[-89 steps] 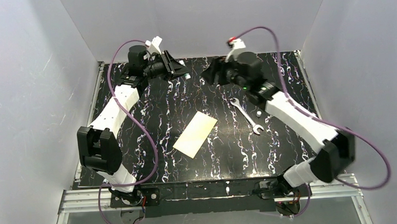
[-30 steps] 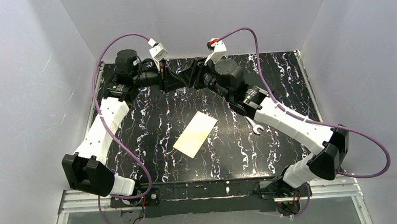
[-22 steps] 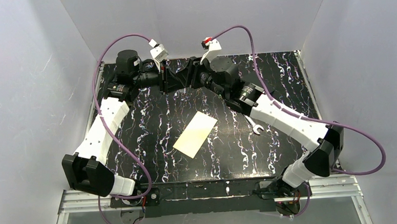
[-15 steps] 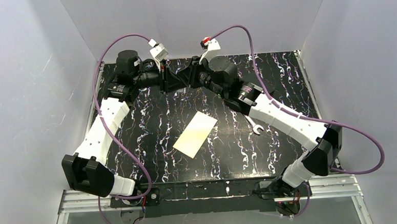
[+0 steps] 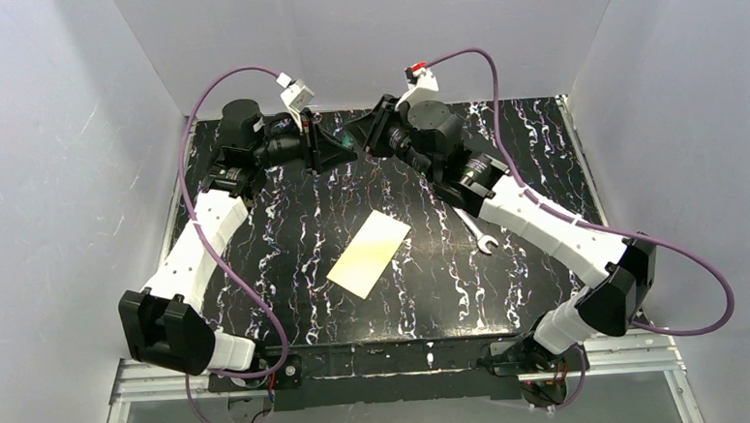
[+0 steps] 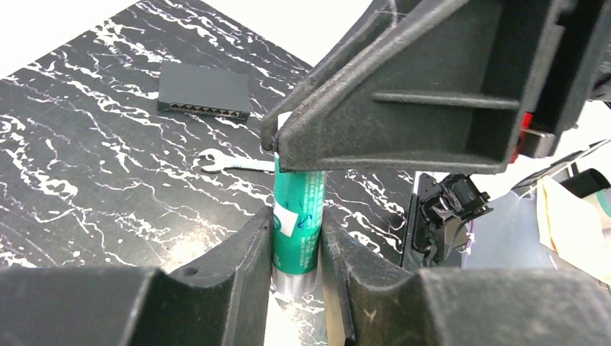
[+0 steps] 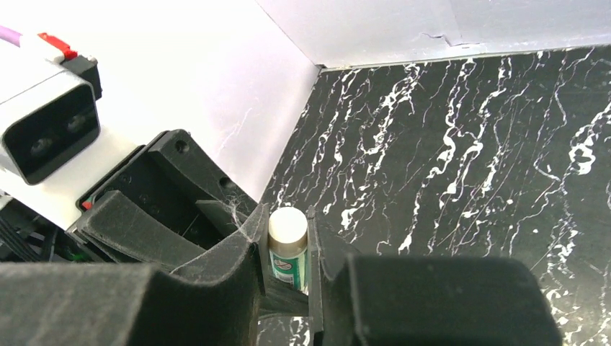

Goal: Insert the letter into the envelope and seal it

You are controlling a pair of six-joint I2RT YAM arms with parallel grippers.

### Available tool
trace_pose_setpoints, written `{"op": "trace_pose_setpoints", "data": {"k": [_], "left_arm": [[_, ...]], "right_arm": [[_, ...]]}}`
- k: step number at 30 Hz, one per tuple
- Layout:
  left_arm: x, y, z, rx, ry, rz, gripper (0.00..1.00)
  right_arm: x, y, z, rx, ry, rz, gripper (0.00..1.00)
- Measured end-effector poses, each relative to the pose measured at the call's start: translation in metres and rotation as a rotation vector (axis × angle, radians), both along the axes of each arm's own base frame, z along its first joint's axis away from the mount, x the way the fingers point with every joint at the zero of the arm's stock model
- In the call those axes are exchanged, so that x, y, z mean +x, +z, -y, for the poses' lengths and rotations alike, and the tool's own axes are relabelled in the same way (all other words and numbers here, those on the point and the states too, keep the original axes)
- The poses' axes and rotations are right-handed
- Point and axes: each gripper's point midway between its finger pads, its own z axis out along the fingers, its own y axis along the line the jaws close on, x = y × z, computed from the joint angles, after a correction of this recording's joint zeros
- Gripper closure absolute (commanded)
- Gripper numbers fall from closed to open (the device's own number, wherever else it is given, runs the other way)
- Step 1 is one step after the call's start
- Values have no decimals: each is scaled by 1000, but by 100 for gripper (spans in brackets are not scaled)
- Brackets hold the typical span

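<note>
A green glue stick (image 6: 299,216) with a white cap (image 7: 288,225) is held above the far middle of the table between both arms. My left gripper (image 6: 297,241) is shut on its green body, just above the silver base ring. My right gripper (image 7: 287,241) is shut on the cap end, and its fingers (image 6: 403,108) cover the top of the stick in the left wrist view. The two grippers meet tip to tip (image 5: 348,143). The cream-looking envelope (image 5: 368,253) lies flat and slanted at the table's centre, apart from both grippers. The letter is not in view.
A silver wrench (image 5: 477,228) lies right of the envelope, partly under my right forearm. A flat black block (image 6: 204,91) sits beyond the wrench (image 6: 232,164). White walls enclose the black marbled table (image 5: 285,226) on three sides.
My right gripper has closed on the glue stick's cap end. Both wrists, joined on the stick, have risen a little and turned. The envelope has not moved.
</note>
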Motion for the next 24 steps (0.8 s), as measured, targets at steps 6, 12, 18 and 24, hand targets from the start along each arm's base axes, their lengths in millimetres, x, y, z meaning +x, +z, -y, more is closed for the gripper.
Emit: {"op": "trace_pose_setpoints", "data": {"k": [6,12,18,24], "left_arm": [[-3,4,4,-17,-25,7,100],[2,-1,1,-1,0,10,100],[15,-32,-12,110,107,-30,100],[20,-67,-24,191,185,-109,100]], "right_arm": [[0,1,7,68,0,-41,51],[2,1,14,81,-6,-59,3],[11,-18,54,-30,-101,-103,8],[40,-89,161,-309,-425,-281,19]]}}
